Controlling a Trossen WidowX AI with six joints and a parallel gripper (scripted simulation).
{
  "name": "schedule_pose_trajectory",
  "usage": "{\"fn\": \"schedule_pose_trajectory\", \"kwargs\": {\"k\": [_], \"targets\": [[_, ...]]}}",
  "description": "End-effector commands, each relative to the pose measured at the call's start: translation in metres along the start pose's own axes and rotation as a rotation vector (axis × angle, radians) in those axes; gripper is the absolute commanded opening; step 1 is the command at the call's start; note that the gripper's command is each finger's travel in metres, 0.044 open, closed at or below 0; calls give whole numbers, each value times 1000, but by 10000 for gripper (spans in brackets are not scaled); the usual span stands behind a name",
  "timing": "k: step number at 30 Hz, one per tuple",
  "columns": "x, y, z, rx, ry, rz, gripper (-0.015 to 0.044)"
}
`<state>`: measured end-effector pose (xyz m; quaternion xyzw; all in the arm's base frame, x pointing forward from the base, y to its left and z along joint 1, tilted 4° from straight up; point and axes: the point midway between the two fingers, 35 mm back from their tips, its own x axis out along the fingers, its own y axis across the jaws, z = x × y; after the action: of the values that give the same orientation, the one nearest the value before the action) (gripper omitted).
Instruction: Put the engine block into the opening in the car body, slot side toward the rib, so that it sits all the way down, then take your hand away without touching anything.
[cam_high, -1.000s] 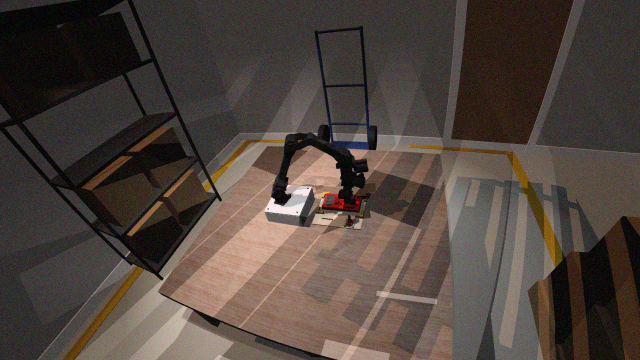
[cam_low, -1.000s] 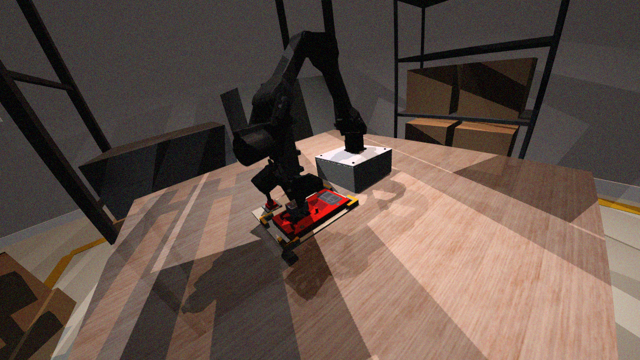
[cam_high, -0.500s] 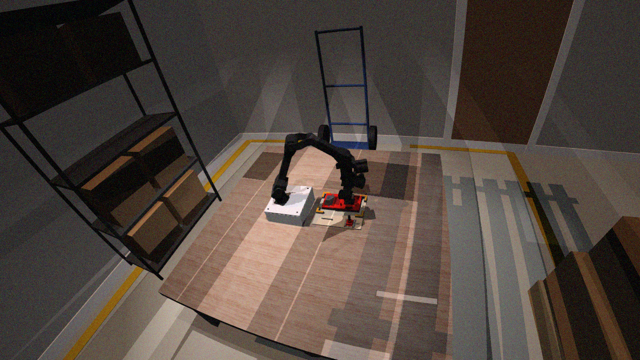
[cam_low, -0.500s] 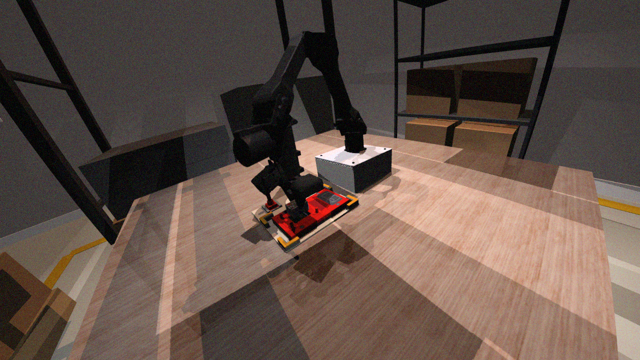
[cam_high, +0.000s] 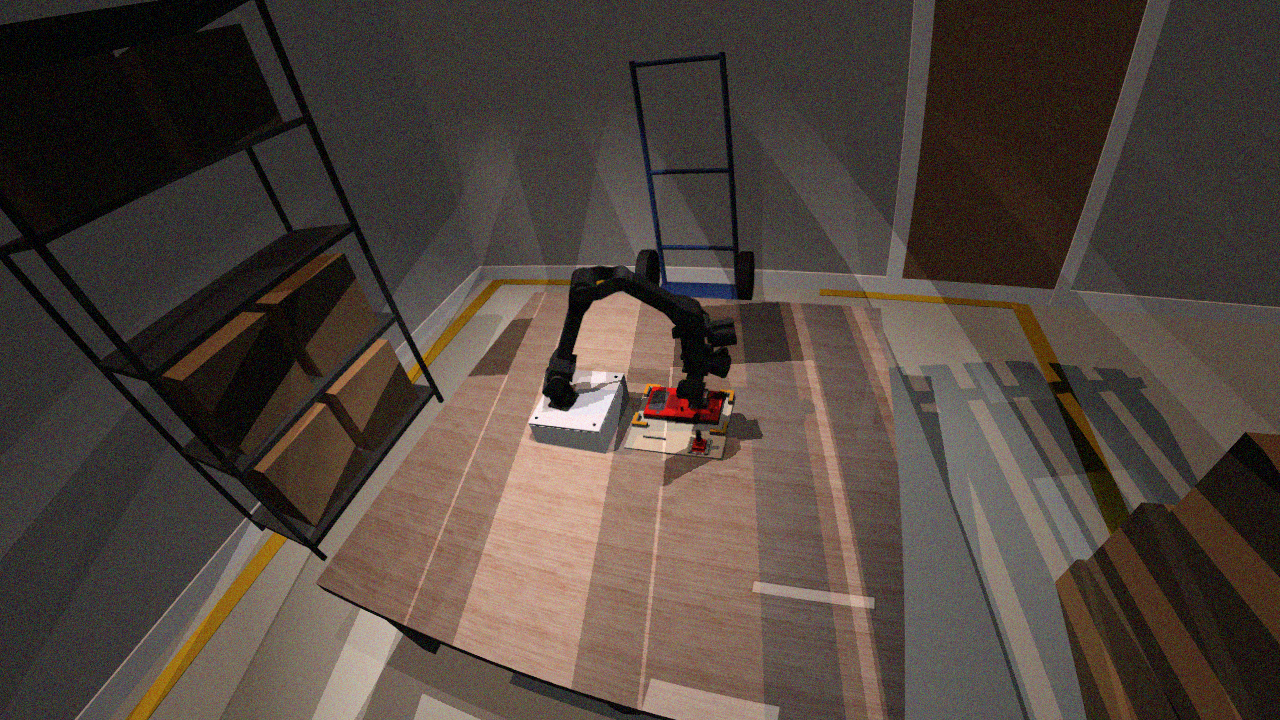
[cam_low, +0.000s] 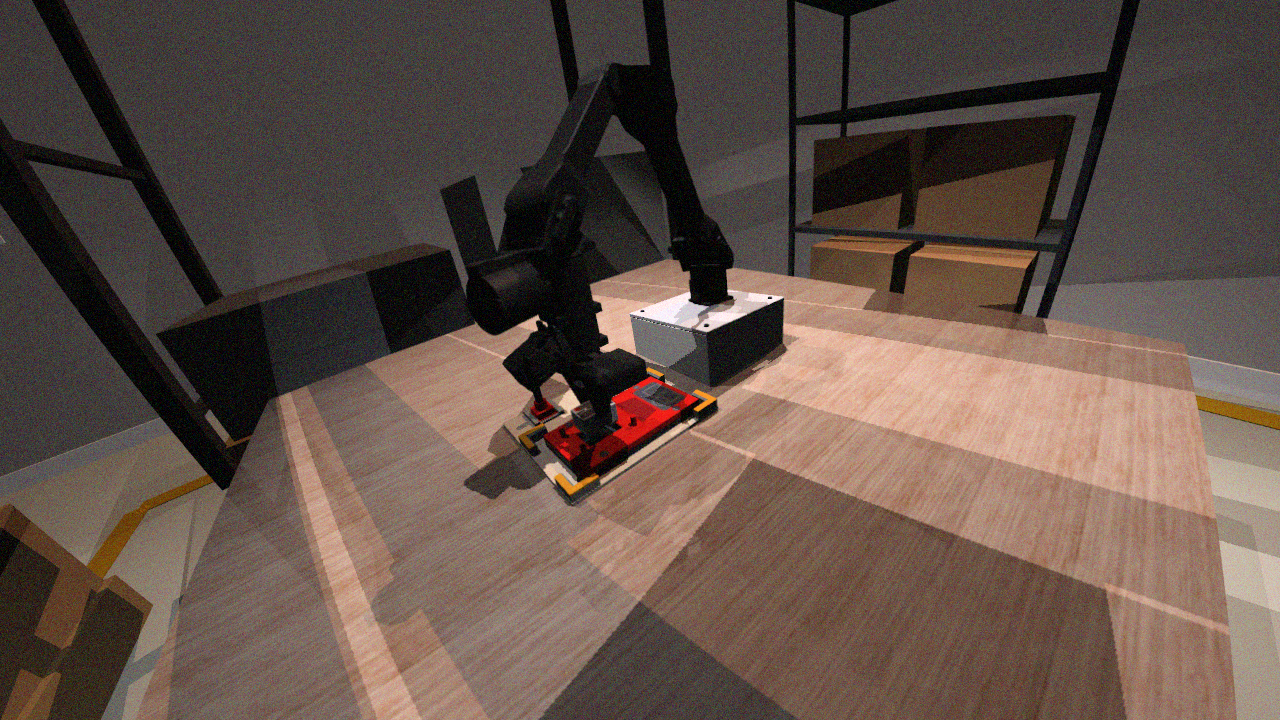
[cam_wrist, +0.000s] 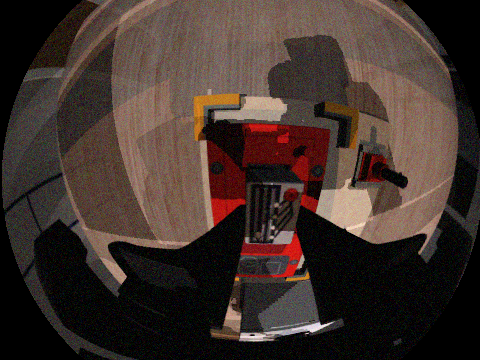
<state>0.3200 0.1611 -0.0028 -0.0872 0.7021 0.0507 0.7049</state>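
The engine block (cam_wrist: 274, 212) (cam_low: 588, 413) is a grey block with dark ribs and a red round cap on top. My gripper (cam_wrist: 271, 211) (cam_low: 597, 428) is shut on it, one black finger on each side, over the red car body (cam_wrist: 227, 212) (cam_high: 659, 410) (cam_low: 646, 413). In the exterior view the block is low at the body, partly behind the fingers. The opening, the rib and the block's slot side are hidden, so I cannot tell how deep the block sits.
Orange corner brackets (cam_wrist: 199, 117) (cam_high: 718, 429) (cam_low: 577, 488) surround the body on a pale board (cam_high: 671, 445). A small red part with a black upright handle (cam_wrist: 382, 170) (cam_high: 699, 443) (cam_low: 541, 410) stands beside the body. The arm's white-topped base box (cam_high: 577, 434) (cam_low: 747, 344) is close by.
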Motion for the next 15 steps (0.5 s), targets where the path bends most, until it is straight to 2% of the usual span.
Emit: {"fn": "schedule_pose_trajectory", "kwargs": {"k": [1, 15], "targets": [[1, 0, 0, 5, 1, 2, 158], [3, 0, 0, 4, 1, 2, 158]]}}
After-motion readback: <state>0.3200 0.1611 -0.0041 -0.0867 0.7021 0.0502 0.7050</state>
